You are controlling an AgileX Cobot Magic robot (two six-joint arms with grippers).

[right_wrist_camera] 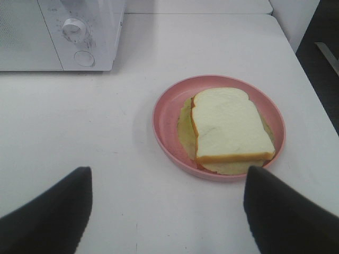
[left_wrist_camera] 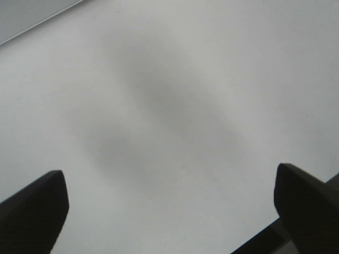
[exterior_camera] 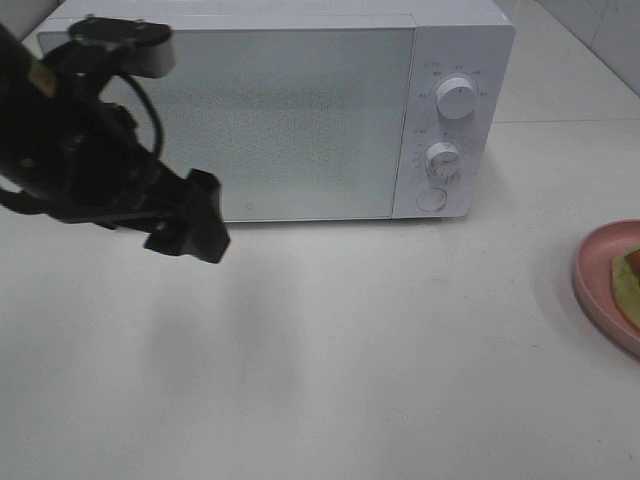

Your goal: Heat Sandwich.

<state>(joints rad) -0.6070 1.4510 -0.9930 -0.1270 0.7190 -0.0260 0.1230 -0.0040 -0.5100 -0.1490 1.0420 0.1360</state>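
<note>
The sandwich (right_wrist_camera: 228, 124), white bread with a pale green edge, lies flat on a round pink plate (right_wrist_camera: 164, 114). My right gripper (right_wrist_camera: 167, 211) hovers just short of the plate, open, its dark fingers (right_wrist_camera: 47, 211) spread wide with only table between them. In the exterior high view the plate (exterior_camera: 600, 285) and a sliver of the sandwich (exterior_camera: 628, 272) show at the right edge; the right arm is out of that view. My left gripper (exterior_camera: 190, 225) hangs before the microwave's left half, above the table. Its fingers (left_wrist_camera: 32, 211) stand open over bare white table.
The white microwave (exterior_camera: 280, 110) stands at the back with its door shut and two knobs (exterior_camera: 457, 97) plus a round button on its right panel. It also shows in the right wrist view, microwave (right_wrist_camera: 58, 32). The table's right edge (right_wrist_camera: 304, 63) drops off beyond the plate.
</note>
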